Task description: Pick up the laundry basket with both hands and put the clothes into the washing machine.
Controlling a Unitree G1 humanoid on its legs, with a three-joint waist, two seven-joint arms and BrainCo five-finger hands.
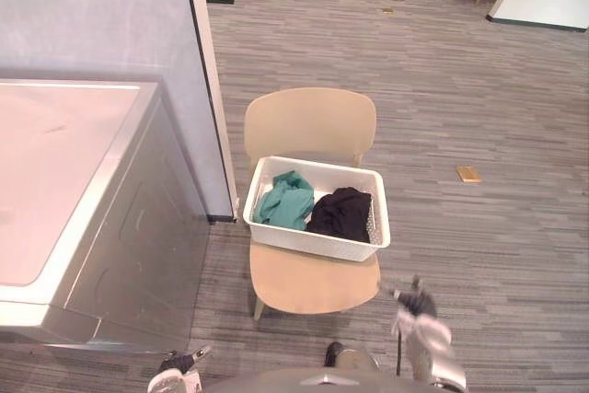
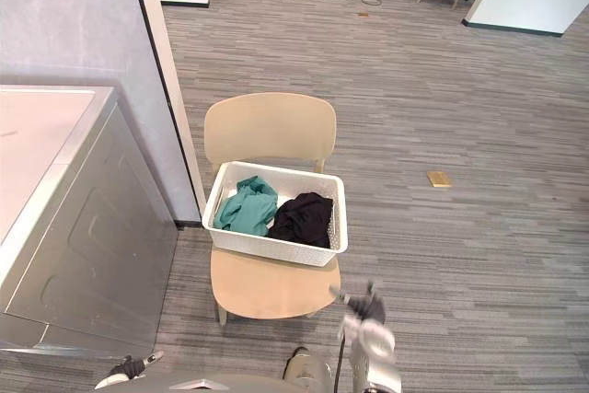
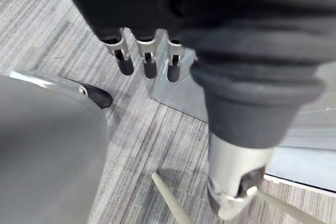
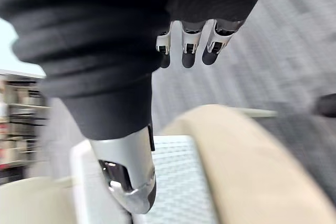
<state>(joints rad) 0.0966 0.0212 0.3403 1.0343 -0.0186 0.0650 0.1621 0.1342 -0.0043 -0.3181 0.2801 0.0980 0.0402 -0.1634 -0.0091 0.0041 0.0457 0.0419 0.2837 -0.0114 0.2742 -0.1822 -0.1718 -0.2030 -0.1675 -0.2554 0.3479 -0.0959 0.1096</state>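
Plainly, the task is barely getting started: the laundry basket (image 1: 317, 244) is sitting on the seat of the chair (image 1: 308, 121), untouched, with nothing lifted and nothing loaded. Inside it a teal garment (image 1: 285, 200) is lying toward nine o'clock and a black garment (image 1: 340, 212) toward three o'clock, the two touching in the middle. The washing machine (image 1: 64, 181) is standing at nine o'clock from the chair, its top looking closed. The left hand (image 1: 177, 363) is hanging low at seven o'clock from the basket, well apart from it, fingers relaxed and holding nothing. The right hand (image 1: 417, 303) is hovering at five o'clock, near the seat's front corner, fingers likewise straight and empty. Everything is waiting to be done, I judge: gripping both sides, lifting, carrying to the machine, opening it and tipping the clothes in.
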